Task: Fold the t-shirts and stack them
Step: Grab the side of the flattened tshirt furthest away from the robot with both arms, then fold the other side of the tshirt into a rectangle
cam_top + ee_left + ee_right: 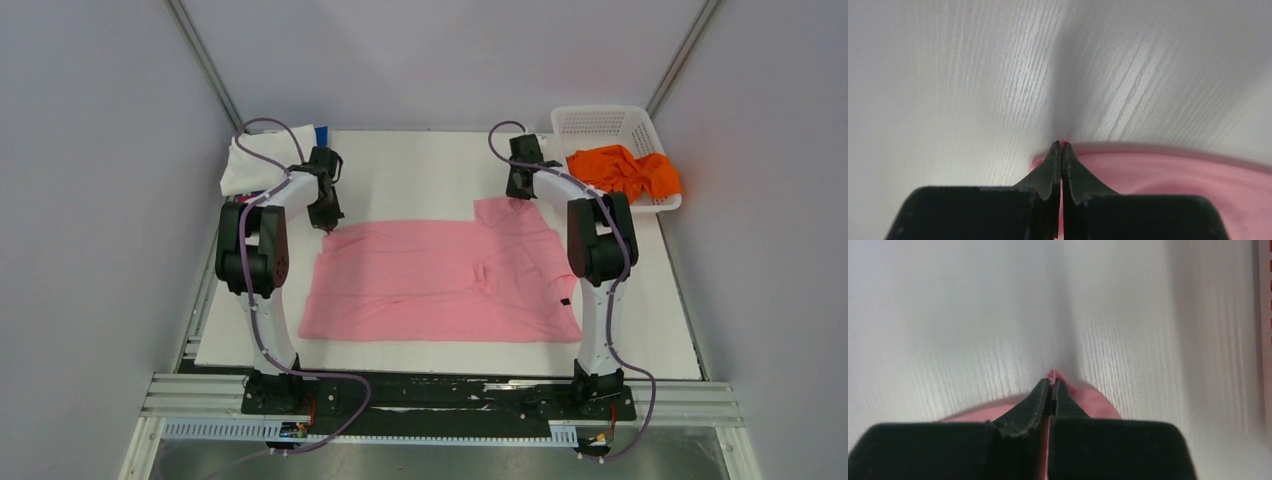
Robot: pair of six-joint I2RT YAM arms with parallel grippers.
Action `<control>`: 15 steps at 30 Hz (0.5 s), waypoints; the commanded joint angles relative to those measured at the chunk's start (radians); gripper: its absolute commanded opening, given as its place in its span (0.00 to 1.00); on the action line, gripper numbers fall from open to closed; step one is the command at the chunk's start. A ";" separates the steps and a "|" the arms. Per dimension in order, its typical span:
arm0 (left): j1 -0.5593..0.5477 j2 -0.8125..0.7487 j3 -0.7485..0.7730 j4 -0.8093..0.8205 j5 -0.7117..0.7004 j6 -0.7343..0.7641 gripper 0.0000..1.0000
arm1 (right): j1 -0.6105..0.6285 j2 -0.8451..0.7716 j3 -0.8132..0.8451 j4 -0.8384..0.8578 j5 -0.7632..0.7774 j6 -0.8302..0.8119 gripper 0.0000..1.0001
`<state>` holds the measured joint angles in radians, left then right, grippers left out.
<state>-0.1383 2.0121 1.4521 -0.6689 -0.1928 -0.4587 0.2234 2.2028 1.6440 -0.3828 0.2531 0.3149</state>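
Observation:
A light pink t-shirt (440, 280) lies spread on the white table, folded over on itself. My left gripper (327, 222) is shut on its far left corner; in the left wrist view (1061, 144) pink cloth (1168, 180) shows pinched between the fingers. My right gripper (517, 193) is shut on the shirt's far right corner; in the right wrist view (1051, 381) pink cloth (1093, 402) pokes out past the tips. An orange t-shirt (625, 172) lies in the basket. A white t-shirt (250, 165) lies at the far left with a bit of blue (320, 133) behind it.
A white plastic lattice basket (600, 125) stands at the table's far right corner. The white table (420, 165) has walls close on both sides. The arms' bases stand on the rail at the near edge.

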 commanded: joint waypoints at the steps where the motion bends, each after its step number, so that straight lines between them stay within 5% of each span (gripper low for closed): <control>1: -0.010 -0.115 -0.028 0.012 -0.005 -0.004 0.00 | 0.007 -0.120 -0.048 0.033 -0.062 -0.011 0.00; 15: -0.061 -0.385 -0.242 0.043 -0.032 -0.011 0.00 | 0.053 -0.609 -0.494 0.046 -0.102 -0.018 0.00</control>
<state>-0.1749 1.7233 1.2545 -0.6464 -0.1936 -0.4591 0.2539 1.7077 1.2228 -0.3576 0.1631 0.3046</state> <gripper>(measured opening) 0.007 0.009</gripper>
